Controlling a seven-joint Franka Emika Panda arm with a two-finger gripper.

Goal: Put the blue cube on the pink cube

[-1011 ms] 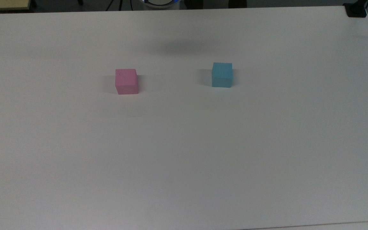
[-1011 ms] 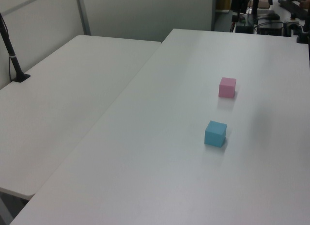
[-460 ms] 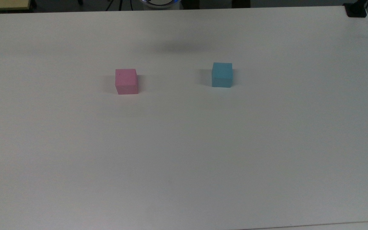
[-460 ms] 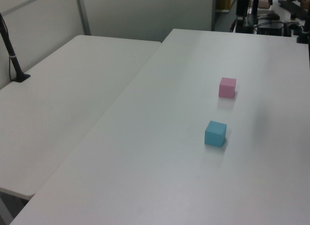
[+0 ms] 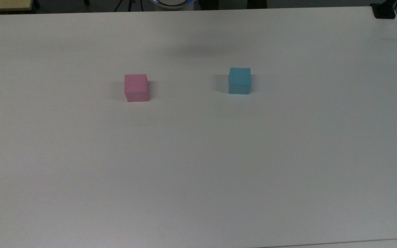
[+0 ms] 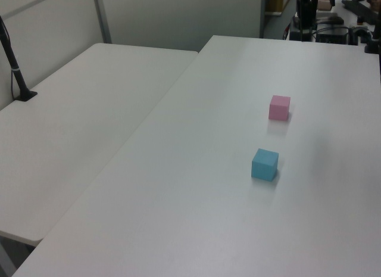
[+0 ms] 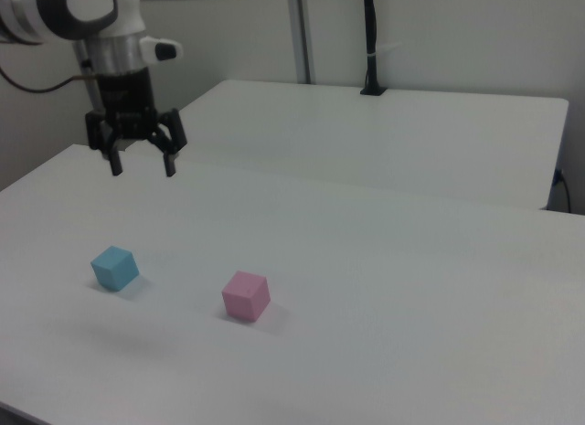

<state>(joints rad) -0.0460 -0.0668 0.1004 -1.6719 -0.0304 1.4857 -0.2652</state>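
End effector (image 7: 141, 164) wide open, empty, high above surface (image 7: 384, 288). Should centre over blue cube (image 7: 114, 267), descend straight, fingers square to faces.

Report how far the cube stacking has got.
Nothing is done yet: the blue cube and the pink cube sit apart on the table. In hand: the tool hangs open and empty in the air above the table, well away from the blue cube. Left: grasp, carry over, set on pink.

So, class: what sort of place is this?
Probably a robotics lab: a robot arm's hand hangs open above a plain white table holding just a blue cube and a pink cube.
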